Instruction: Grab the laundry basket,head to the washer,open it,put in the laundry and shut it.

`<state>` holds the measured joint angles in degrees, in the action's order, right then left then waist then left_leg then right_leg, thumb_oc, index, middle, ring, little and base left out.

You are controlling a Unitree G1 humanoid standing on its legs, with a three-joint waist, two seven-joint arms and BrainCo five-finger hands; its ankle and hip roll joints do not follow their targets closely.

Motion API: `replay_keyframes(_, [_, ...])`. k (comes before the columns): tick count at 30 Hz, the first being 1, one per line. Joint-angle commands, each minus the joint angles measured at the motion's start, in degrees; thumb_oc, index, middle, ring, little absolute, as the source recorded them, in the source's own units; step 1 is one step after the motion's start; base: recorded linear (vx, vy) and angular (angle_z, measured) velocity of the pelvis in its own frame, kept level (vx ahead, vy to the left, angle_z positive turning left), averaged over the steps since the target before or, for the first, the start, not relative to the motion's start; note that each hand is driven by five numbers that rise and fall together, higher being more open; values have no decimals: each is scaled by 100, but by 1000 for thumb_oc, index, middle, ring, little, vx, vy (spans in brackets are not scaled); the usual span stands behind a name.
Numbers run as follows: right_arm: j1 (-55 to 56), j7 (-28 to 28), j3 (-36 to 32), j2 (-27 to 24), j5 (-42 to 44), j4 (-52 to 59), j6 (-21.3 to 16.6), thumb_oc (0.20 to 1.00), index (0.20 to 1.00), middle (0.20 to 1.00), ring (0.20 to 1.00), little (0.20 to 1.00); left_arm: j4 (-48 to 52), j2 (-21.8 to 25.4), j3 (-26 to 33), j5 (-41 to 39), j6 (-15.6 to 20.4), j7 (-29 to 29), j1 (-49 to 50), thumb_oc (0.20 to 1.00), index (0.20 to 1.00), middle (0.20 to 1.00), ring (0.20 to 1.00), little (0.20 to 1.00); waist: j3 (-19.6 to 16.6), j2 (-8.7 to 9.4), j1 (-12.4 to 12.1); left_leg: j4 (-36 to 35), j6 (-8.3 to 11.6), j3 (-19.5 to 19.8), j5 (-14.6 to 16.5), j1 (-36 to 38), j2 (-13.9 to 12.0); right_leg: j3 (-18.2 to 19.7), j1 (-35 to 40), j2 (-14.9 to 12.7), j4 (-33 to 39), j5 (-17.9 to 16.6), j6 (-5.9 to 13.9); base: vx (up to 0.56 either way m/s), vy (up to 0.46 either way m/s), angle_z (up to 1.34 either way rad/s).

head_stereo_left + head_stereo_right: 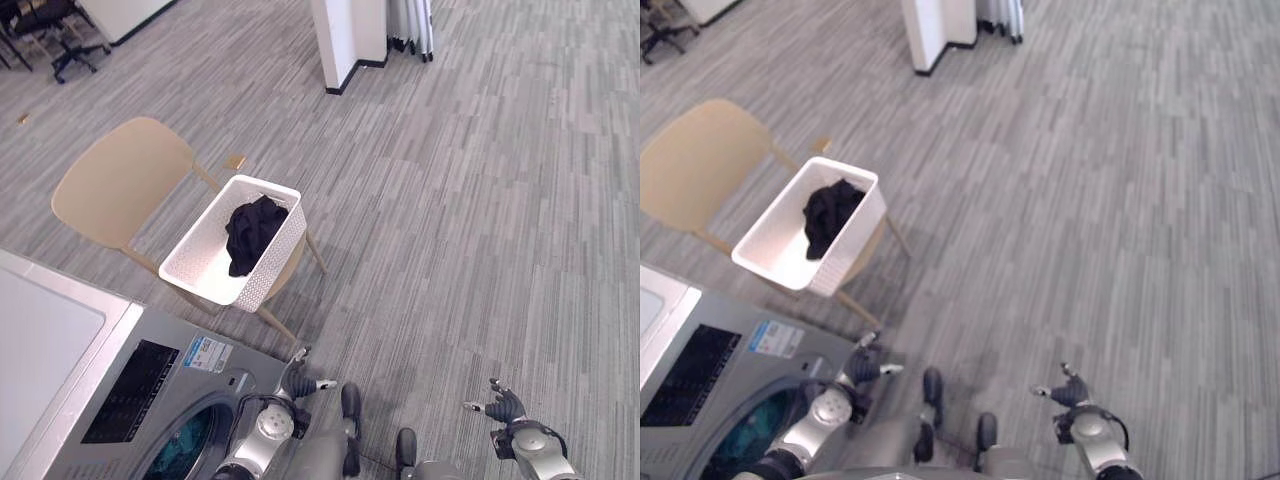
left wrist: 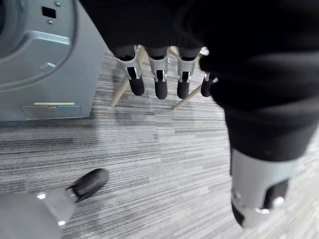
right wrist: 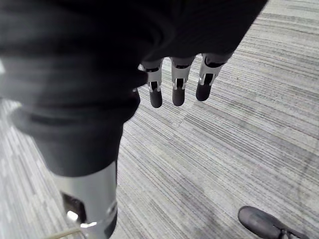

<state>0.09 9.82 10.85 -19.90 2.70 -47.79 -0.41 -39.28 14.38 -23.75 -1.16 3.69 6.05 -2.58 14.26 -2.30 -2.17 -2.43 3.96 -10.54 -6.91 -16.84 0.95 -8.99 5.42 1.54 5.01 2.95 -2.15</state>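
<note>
White perforated basket (image 1: 262,262) with black laundry (image 1: 251,232), tan chair (image 1: 118,180), grey washer (image 1: 190,385) (grey striped carpet (image 1: 470,200))

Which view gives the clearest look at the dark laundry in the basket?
The left eye view: the dark laundry lies centred in the white basket on the chair. The right eye view shows it nearer the edge.

Bright, even light overhead; the chair (image 1: 125,185) throws only a soft shadow on the floor (image 1: 480,200) beneath it. Close up, each wrist cover looks blurred, perhaps too near.
</note>
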Motion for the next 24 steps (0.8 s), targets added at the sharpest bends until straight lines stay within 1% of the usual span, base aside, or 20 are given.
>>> replay_keyframes(1, [155, 91, -160, -115, 22, 446, -246, 1000, 1000, 1000, 1000, 1000, 330, 93, 76, 151, 154, 48, -113, 1000, 1000, 1000, 1000, 1000, -138, -56, -221, 223, -130, -103, 236, 278, -96, -126, 89, 4, -461, 697, 657, 376, 87, -10])
replay_keyframes(2, [145, 54, -111, -36, -19, 396, -246, 1000, 1000, 1000, 1000, 1000, 304, 171, 121, 152, 151, 53, -53, 1000, 1000, 1000, 1000, 1000, -226, 83, -256, 442, -231, 74, 284, 342, -21, -113, 133, -65, -768, 824, 675, 348, 83, -15])
replay_keyframes(4, [104, 21, -73, 35, -18, 308, -254, 1000, 1000, 1000, 1000, 1000, 299, 239, 140, 148, 150, 31, -21, 1000, 1000, 1000, 1000, 1000, -313, 223, -308, 588, -305, 88, 405, 445, -22, -129, 158, -144, -1040, 922, 711, 301, 62, -19])
replay_keyframes(6, [68, -26, -21, 67, -52, 256, -264, 1000, 1000, 1000, 1000, 1000, 321, 327, 212, 124, 156, 22, 16, 1000, 1000, 1000, 1000, 1000, -372, 360, -401, 694, -430, 167, 628, 646, 80, -198, 146, -253, -1498, 939, 834, 245, 52, -14])
replay_keyframes(8, [2, -80, -2, 90, -80, 220, -263, 1000, 1000, 1000, 1000, 1000, 395, 430, 286, 77, 157, 13, 69, 1000, 1000, 1000, 1000, 1000, -389, 427, -456, 770, -562, 286, 821, 820, 155, -215, -118, -367, -2276, 653, 1070, 196, 51, 7])
replay_keyframes(9, [-28, -89, 4, 84, -67, 207, -267, 1000, 1000, 1000, 1000, 1000, 418, 474, 319, 51, 165, 17, 68, 1000, 1000, 1000, 1000, 1000, -391, 447, -466, 807, -626, 367, 896, 876, 209, -176, -255, -389, -2623, 399, 1218, 111, 23, 26])
replay_keyframes(10, [-29, -89, 4, 82, -67, 206, -267, 1000, 1000, 1000, 1000, 1000, 418, 473, 320, 51, 164, 17, 68, 1000, 1000, 1000, 1000, 1000, -411, 436, -469, 806, -623, 367, 887, 852, 195, -175, -275, -374, -2608, 379, 1213, 120, 15, 40])
replay_keyframes(11, [-69, -104, 6, 87, -65, 208, -272, 1000, 1000, 1000, 1000, 1000, 425, 506, 358, 28, 168, 44, 83, 1000, 1000, 1000, 1000, 1000, -401, 425, -470, 803, -687, 482, 961, 951, 234, -89, -463, -368, -2947, 233, 1293, 112, 1, 60])
replay_keyframes(12, [-112, -101, 1, 88, -59, 197, -278, 1000, 1000, 1000, 1000, 1000, 448, 535, 378, 18, 170, 70, 75, 1000, 1000, 1000, 1000, 1000, -393, 371, -468, 774, -717, 592, 1002, 1050, 231, -27, -675, -358, -3148, 181, 1279, 240, -14, 76])
replay_keyframes(13, [-246, -116, 39, 70, -68, 187, -274, 1000, 1000, 1000, 1000, 1000, 446, 530, 409, -23, 180, 98, 32, 1000, 1000, 1000, 1000, 1000, -364, 249, -413, 684, -718, 857, 1019, 1223, 252, 22, -1068, -383, -3123, 382, 1116, 237, -53, 84])
replay_keyframes(14, [-301, -107, 62, 49, -68, 189, -284, 1000, 1000, 1000, 1000, 1000, 420, 525, 414, -37, 188, 118, -4, 1000, 1000, 1000, 1000, 1000, -329, 205, -384, 652, -706, 1008, 1026, 1294, 268, 126, -1176, -385, -2891, 532, 1012, 232, -65, 86])
replay_keyframes(15, [-335, -116, 90, 13, -67, 207, -290, 1000, 1000, 1000, 1000, 1000, 424, 513, 402, -42, 196, 118, -20, 1000, 1000, 1000, 1000, 1000, -336, 148, -349, 649, -681, 1117, 1008, 1295, 273, 260, -1294, -362, -2631, 543, 925, 149, -77, 79])
replay_keyframes(16, [-354, -119, 112, -9, -62, 214, -285, 1000, 1000, 1000, 1000, 1000, 404, 505, 393, -35, 194, 120, -36, 1000, 1000, 1000, 1000, 1000, -324, 126, -316, 632, -669, 1223, 1011, 1324, 297, 417, -1403, -327, -2460, 520, 903, 156, -95, 126])
replay_keyframes(18, [-393, -117, 159, -83, -55, 243, -265, 1000, 1000, 1000, 1000, 1000, 342, 461, 383, -36, 210, 126, -86, 1000, 1000, 1000, 1000, 1000, -270, 59, -197, 614, -611, 1603, 1029, 1393, 380, 1035, -1727, -230, -2022, 334, 911, 151, -143, 118])
replay_keyframes(19, [-479, -18, 206, -187, -153, 158, -235, 1000, 1000, 1000, 1000, 1000, 117, 483, 401, 123, 74, 160, -141, 1000, 1000, 1000, 1000, 1000, -224, 86, -194, 628, -579, 1754, 1039, 1414, 439, 1250, -1678, -228, -1759, 250, 907, 94, -115, 66])
replay_keyframes(20, [-483, -18, 206, -186, -153, 156, -236, 1000, 1000, 1000, 1000, 1000, 115, 482, 403, 123, 74, 160, -144, 1000, 1000, 1000, 1000, 1000, -230, 86, -191, 624, -577, 1756, 1029, 1403, 438, 1248, -1681, -228, -1742, 234, 907, 101, -170, 95])
replay_keyframes(21, [-414, -62, 177, -167, -134, 126, -241, 1000, 1000, 1000, 1000, 1000, 128, 458, 362, 51, 176, 208, -115, 1000, 1000, 1000, 1000, 1000, -244, 96, -169, 707, -518, 1964, 1068, 1397, 472, 1440, -1749, -146, -1872, 220, 894, 102, -168, 145])
replay_keyframes(22, [-352, -133, 191, -149, -140, 162, -244, 1000, 1000, 1000, 1000, 1000, 149, 406, 339, 15, 221, 177, -101, 1000, 1000, 1000, 1000, 1000, -303, 146, -194, 717, -462, 2056, 1157, 1431, 493, 1358, -1570, -246, -1645, 203, 882, 185, -352, 167])
replay_keyframes(23, [-356, -156, 217, -116, -102, 135, -285, 1000, 1000, 1000, 1000, 1000, 136, 324, 327, -62, 238, 119, -70, 1000, 1000, 1000, 1000, 1000, -341, 197, -229, 873, -343, 2117, 1178, 1372, 475, 1128, -1366, -332, -1297, 99, 830, 149, -262, 144])
replay_keyframes(24, [-357, -156, 217, -115, -101, 133, -287, 1000, 1000, 1000, 1000, 1000, 136, 324, 328, -62, 239, 119, -70, 1000, 1000, 1000, 1000, 1000, -340, 194, -216, 882, -342, 2130, 1182, 1368, 476, 1115, -1358, -333, -1288, 97, 829, 98, -291, 112])
